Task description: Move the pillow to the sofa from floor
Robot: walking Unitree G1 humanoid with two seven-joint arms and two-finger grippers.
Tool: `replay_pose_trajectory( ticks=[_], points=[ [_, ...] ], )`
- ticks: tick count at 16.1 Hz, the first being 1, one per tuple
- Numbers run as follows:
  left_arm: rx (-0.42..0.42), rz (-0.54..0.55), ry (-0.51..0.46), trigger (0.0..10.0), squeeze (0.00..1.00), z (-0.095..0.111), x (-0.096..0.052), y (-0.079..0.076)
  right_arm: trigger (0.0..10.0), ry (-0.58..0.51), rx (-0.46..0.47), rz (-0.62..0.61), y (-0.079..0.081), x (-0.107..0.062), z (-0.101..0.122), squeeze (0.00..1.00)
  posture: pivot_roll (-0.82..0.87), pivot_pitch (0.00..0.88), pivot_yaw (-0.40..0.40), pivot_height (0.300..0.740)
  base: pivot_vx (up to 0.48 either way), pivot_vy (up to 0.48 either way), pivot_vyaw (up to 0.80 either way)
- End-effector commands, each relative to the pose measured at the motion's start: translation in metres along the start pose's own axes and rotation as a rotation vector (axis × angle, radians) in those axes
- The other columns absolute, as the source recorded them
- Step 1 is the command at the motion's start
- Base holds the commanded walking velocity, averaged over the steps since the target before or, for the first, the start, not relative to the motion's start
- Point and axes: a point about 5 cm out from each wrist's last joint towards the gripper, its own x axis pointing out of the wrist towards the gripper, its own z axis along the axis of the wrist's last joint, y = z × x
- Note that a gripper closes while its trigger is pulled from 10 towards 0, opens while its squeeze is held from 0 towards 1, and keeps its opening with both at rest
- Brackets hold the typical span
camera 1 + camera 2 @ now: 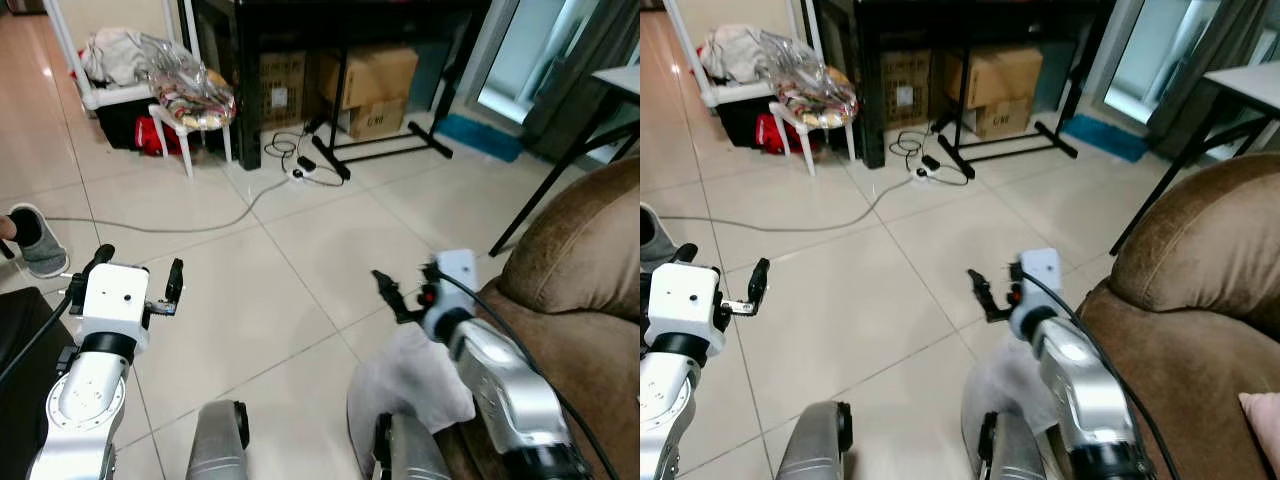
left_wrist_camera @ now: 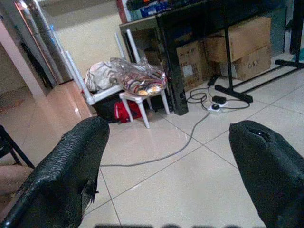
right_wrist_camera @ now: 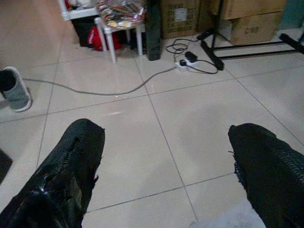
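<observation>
A brown sofa (image 1: 1210, 270) filled the robot's right side, its rounded arm rising above a pale tiled floor (image 1: 300, 270). Across the room stood a black stand (image 1: 375, 145) with cardboard boxes (image 1: 370, 85) behind it, and beside them a white plastic stool (image 1: 190, 125) heaped with a bag of bright cloth. A grey cable (image 1: 190, 222) ran over the tiles to a power strip (image 1: 305, 172). A grey slipper (image 1: 35, 240), worn by a person's foot, lay at the far left.

The pillow (image 1: 410, 380), a pale grey cushion, lay on the floor just beside the sofa's base, under the robot's right arm and partly hidden by it. The right gripper (image 1: 405, 290) hung above the pillow's far edge with its two black fingers spread wide apart and nothing between them. The left gripper (image 1: 140, 275) was raised over bare tiles well to the left, its fingers likewise parted and empty.
</observation>
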Motion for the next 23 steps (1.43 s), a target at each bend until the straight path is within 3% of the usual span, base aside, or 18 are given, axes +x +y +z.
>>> replay_pose_trajectory(
  ticks=[1,3,6,10,11,15,18,21,23],
  points=[
    [0.014,-0.026,-0.005,10.0,0.04,0.001,0.003,-0.002,10.0,0.025,-0.01,-0.022,-0.005,0.004,-0.001,0.0,0.02,0.0,-0.072,0.562,0.0,0.0,0.0],
    [0.053,-0.049,-0.017,10.0,0.04,0.003,0.011,0.002,10.0,0.039,0.069,-0.103,-0.015,0.015,-0.003,0.0,0.02,0.0,-0.063,0.537,0.0,0.0,0.0],
    [0.083,-0.083,-0.016,10.0,0.04,0.001,0.012,0.001,10.0,0.058,0.125,-0.126,-0.017,0.021,-0.013,0.0,0.02,0.0,-0.066,0.507,0.0,0.0,0.0],
    [0.064,-0.193,-0.006,10.0,0.05,0.001,0.003,-0.01,10.0,0.063,0.118,-0.136,-0.015,0.036,-0.015,0.0,0.03,0.0,-0.065,0.497,0.0,0.0,0.0],
    [0.043,-0.247,-0.004,10.0,0.06,0.001,0.0,-0.014,10.0,0.054,0.114,-0.158,-0.018,0.038,-0.014,1.0,0.03,0.0,-0.061,0.497,0.0,0.0,0.0],
    [-0.031,-0.499,0.018,10.0,0.05,0.003,-0.018,-0.032,10.0,0.049,0.11,-0.317,-0.039,0.044,-0.011,1.0,-0.01,0.0,-0.032,0.497,0.0,0.0,0.0],
    [-0.124,-0.708,0.024,10.0,0.06,0.014,-0.03,-0.046,10.0,0.091,0.034,-0.397,-0.047,0.047,-0.015,1.0,-0.03,0.01,-0.031,0.497,0.0,0.0,0.0],
    [-0.097,-0.813,0.04,10.0,0.06,0.015,-0.035,-0.051,10.0,0.131,-0.028,-0.405,-0.048,0.05,-0.022,1.0,-0.01,0.042,-0.041,0.497,0.0,0.0,0.0],
    [-0.096,-0.816,0.041,10.0,0.05,0.016,-0.035,-0.051,10.0,0.138,-0.035,-0.413,-0.048,0.05,-0.023,1.0,0.0,0.061,-0.051,0.497,0.0,0.0,0.0]
  ],
)
